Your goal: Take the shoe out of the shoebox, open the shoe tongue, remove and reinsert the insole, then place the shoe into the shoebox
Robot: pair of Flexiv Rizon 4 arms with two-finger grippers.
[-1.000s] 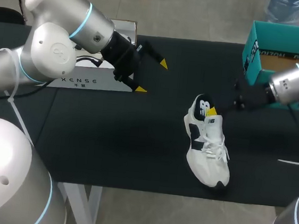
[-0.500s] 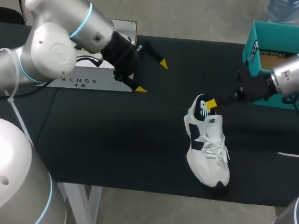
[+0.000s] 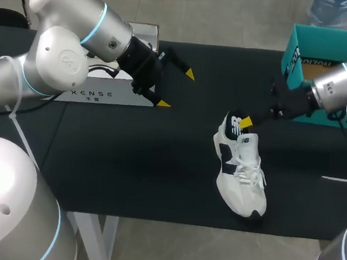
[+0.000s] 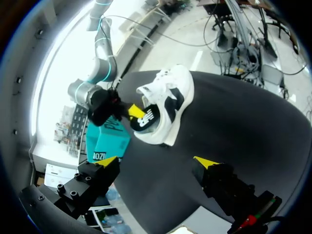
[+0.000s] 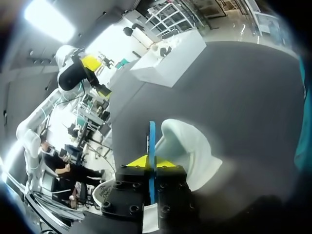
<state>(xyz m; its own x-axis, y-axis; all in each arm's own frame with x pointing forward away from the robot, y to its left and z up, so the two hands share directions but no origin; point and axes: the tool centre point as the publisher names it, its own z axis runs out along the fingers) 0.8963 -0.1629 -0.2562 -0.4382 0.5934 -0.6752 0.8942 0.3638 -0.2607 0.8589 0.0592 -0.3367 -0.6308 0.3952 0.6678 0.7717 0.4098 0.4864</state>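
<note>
A white sneaker [image 3: 241, 168] with dark panels lies on the black table, its heel toward the far side. My right gripper [image 3: 245, 122] is at the heel opening. In the right wrist view it [image 5: 152, 161] is shut on the thin blue edge of the insole [image 5: 152, 139], with the sneaker [image 5: 192, 146] just ahead. The left wrist view shows the sneaker [image 4: 168, 105] ahead, with the dark insole [image 4: 146, 119] in its opening and the right gripper [image 4: 136, 111] on it. My left gripper [image 3: 176, 88] hangs open above the table's far left, away from the shoe, and holds nothing [image 4: 156, 161].
The teal shoebox [image 3: 292, 62] stands at the far right behind the right arm, and the left wrist view shows it [image 4: 105, 141] too. A white box [image 3: 103, 91] lies at the far left under the left arm. Bare black table lies left of the shoe.
The right gripper has shifted a little up the heel opening and closed on the insole's edge. The left arm and the shoe have stayed where they were.
</note>
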